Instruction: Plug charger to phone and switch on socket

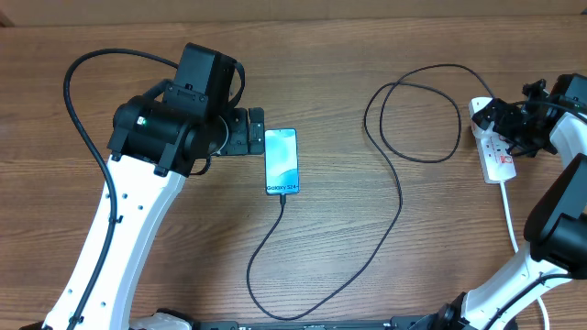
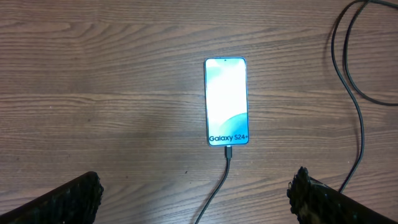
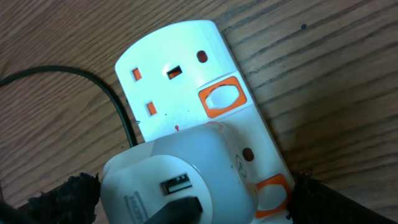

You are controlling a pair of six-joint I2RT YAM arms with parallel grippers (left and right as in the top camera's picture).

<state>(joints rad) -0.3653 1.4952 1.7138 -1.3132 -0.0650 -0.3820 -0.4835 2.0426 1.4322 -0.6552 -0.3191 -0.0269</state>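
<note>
The phone lies flat on the wooden table with its light blue screen lit; it also shows in the left wrist view. The thin black charger cable is plugged into the phone's bottom end and loops across the table to the socket. The socket, a white power strip, lies at the right. In the right wrist view it has orange-framed switches and carries a white adapter with the black cable connector in it. My left gripper is open and empty beside the phone. My right gripper is open, its fingers either side of the adapter.
The socket's white cord runs toward the front edge at the right. The black cable forms a loop between the phone and the socket. A black arm cable arcs at the far left.
</note>
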